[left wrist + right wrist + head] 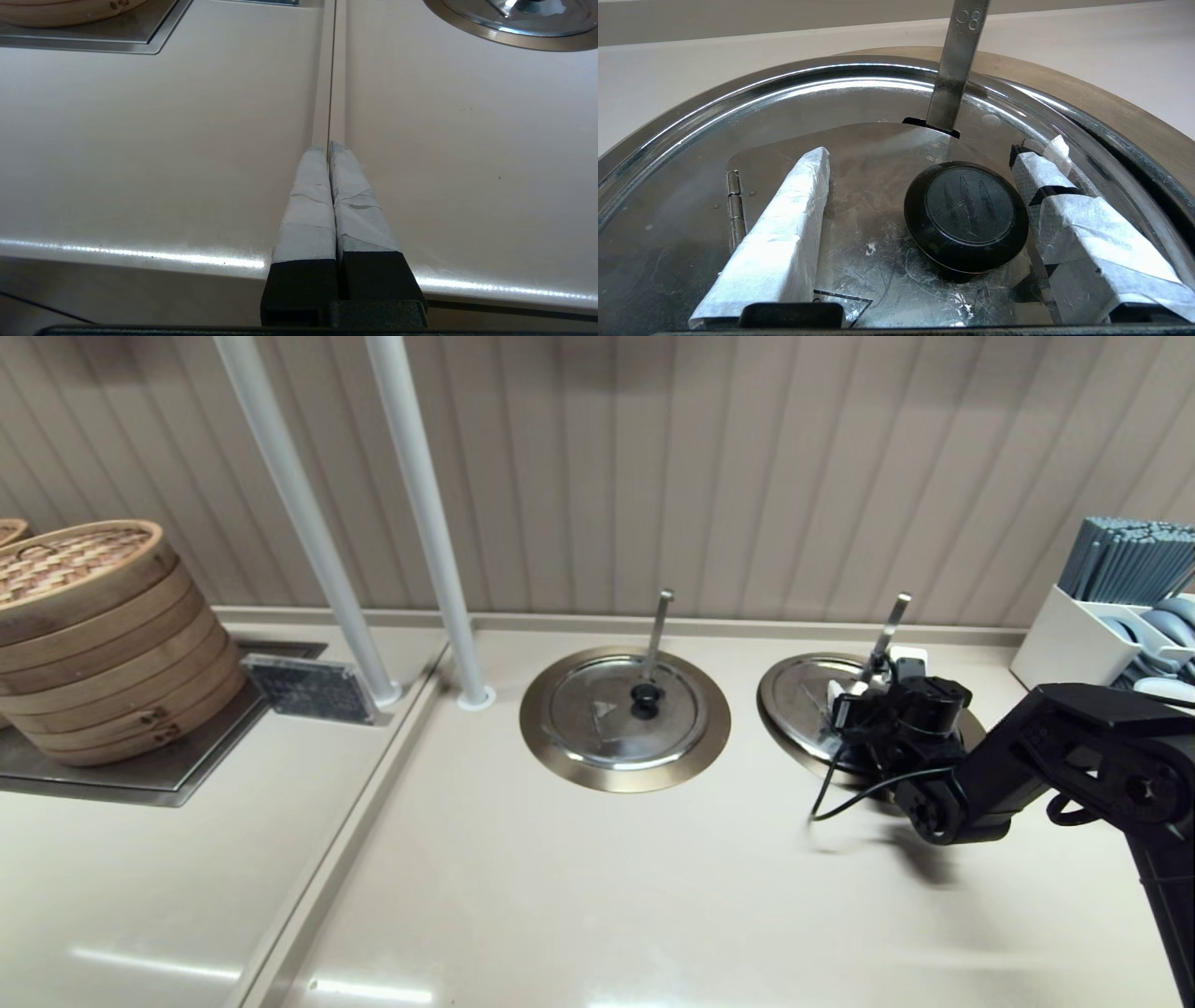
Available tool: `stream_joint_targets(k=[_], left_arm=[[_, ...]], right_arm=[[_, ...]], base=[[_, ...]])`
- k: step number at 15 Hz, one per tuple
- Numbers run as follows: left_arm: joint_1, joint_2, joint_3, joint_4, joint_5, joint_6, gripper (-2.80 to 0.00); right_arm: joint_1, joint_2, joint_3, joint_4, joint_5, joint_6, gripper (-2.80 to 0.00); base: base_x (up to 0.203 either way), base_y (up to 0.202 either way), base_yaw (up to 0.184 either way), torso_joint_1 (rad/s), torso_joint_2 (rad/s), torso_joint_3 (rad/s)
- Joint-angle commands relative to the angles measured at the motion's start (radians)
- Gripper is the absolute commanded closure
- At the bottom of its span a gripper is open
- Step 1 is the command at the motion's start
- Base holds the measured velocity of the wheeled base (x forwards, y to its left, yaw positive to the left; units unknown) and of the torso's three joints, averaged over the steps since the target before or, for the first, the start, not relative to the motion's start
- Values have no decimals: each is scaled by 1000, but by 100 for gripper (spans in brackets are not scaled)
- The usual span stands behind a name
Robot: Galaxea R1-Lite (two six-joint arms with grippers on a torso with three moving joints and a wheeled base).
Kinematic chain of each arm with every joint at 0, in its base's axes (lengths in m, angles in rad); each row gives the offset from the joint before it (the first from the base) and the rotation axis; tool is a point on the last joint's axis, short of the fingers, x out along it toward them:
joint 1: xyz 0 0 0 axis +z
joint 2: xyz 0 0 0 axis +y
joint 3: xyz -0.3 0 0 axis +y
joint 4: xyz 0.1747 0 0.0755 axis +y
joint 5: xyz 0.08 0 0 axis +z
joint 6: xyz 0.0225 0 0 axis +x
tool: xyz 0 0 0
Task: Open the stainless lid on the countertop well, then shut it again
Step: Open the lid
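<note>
Lid-closing stage, not yet finished. Right gripper (920, 186) hovered low over the stainless lid (859, 154), jaws spread wide with the black knob (966, 217) between them, nearer one fingertip (1036, 172) than the other and gripped by neither. The lid lay askew and unseated on the countertop well (782, 702), its hinged panel beneath the jaws and a ladle handle (955, 65) rising through the slot just beyond the knob. Remaining, by judgement: shifting the lid right until it seats, then withdrawing. Left gripper (329, 145) sat parked above the bare worktop (140, 140), jaws pressed together and holding nothing.
</note>
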Motion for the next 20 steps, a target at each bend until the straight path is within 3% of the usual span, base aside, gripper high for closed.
stream_joint_targets(k=[1, 11, 20], left_arm=[[0, 0, 0, 0, 0, 0, 0], [0, 0, 0, 0, 0, 0, 0], [0, 0, 0, 1, 0, 0, 0]], right_arm=[[2, -1, -2, -5, -5, -1, -280], [-81, 38, -19, -3, -2, -6, -280], [-80, -85, 35, -1, 2, -1, -280]], base=[[0, 0, 0, 0, 0, 0], [0, 0, 0, 0, 0, 0], [0, 0, 0, 0, 0, 0]])
